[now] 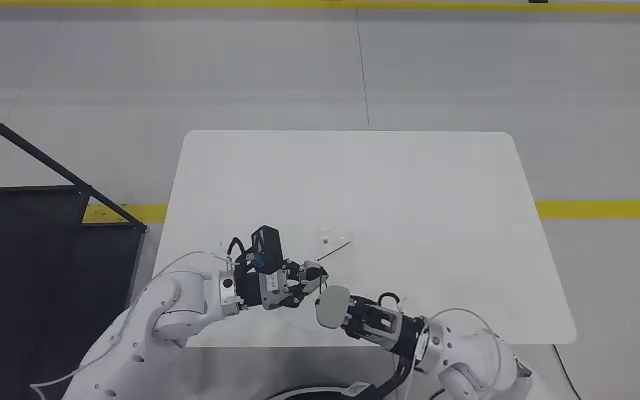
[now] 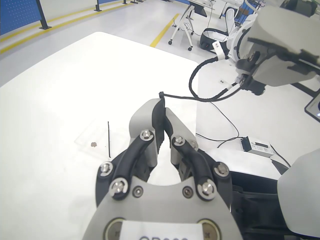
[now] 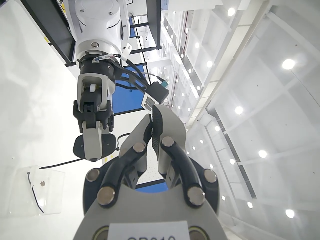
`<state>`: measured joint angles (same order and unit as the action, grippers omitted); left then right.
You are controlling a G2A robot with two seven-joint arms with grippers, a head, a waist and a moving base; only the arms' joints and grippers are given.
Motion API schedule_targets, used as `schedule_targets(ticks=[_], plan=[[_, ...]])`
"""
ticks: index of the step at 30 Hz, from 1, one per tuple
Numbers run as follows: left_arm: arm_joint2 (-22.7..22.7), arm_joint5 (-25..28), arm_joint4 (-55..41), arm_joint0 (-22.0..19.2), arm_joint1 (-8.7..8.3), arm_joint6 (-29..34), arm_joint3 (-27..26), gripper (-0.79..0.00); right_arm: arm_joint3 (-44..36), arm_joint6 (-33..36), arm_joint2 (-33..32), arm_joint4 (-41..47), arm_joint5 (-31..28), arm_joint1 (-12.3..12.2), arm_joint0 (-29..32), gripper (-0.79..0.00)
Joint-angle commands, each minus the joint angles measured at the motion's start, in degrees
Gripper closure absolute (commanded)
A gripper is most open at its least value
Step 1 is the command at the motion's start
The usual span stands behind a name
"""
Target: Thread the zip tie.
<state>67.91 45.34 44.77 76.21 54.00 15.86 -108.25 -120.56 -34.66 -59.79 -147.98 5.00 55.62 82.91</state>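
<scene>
Near a clear plastic sheet and spare tie on the table, the left gripper pinches the thin black zip tie aloft by its head — right gripper, fingers pressed together, alongside.

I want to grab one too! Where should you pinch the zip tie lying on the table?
Probably its middle, coming straight down from above: the spare zip tie lies flat on a clear sheet and is very thin, so the jaws should straddle the strap crosswise.

A black zip tie (head upward) sits pinched in the left hand.
</scene>
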Motion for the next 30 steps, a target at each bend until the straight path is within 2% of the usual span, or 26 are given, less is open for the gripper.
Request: schedule_targets(ticks=[1,14,22,30], plan=[[0.00,0.00,0.00,0.00,0.00,0.00,0.00,0.000,0.13,0.13,0.25,-0.03,0.14,0.12,-0.20,0.000],[0.00,0.00,0.00,0.00,0.00,0.00,0.00,0.000,0.99,0.12,0.93,0.37,2.68,0.78,-0.66,0.000],[0.00,0.00,0.00,0.00,0.00,0.00,0.00,0.000,1.80,0.11,1.17,1.07,-0.89,1.07,-1.69,0.000],[-0.16,0.05,2.19,0.53,0.13,-1.29,-0.71,0.000,2.01,1.89,0.97,1.18,-1.33,1.37,-1.80,0.000]])
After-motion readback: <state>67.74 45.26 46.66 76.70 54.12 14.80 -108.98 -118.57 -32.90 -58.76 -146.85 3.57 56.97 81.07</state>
